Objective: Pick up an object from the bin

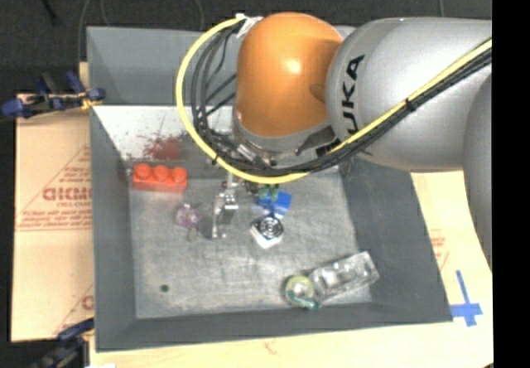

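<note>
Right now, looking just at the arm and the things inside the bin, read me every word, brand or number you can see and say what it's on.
"KUKA": black letters running up the silver arm, beside its orange cover.
Orange block, blue piece, clear plastic item: no lettering can be made out on any of them.
</note>
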Available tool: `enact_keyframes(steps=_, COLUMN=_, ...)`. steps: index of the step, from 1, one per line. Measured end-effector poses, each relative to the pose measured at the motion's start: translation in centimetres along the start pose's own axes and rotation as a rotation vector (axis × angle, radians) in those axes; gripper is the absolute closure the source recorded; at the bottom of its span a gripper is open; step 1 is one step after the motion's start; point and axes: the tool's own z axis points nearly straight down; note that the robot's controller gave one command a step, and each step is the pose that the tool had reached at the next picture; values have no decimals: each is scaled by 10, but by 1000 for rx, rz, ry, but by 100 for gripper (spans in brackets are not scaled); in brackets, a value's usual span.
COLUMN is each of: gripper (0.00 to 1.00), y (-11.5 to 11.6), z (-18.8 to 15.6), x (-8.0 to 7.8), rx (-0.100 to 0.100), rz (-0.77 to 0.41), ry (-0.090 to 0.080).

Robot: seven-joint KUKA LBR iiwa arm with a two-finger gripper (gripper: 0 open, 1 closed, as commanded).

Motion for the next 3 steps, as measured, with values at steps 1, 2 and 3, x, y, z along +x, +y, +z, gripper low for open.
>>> enact_keyframes(steps=1, gripper=0, y=-25, z=166, x=-30, rx=-1, rz=119, ry=-3)
enact_keyframes(steps=2, gripper=100, y=-24, z=163, x=-31, rx=-2, rz=122, ry=-4)
enact_keyframes(steps=3, gripper=100, y=-27, z=8, x=-63, rx=-2, rz=100, ry=-12)
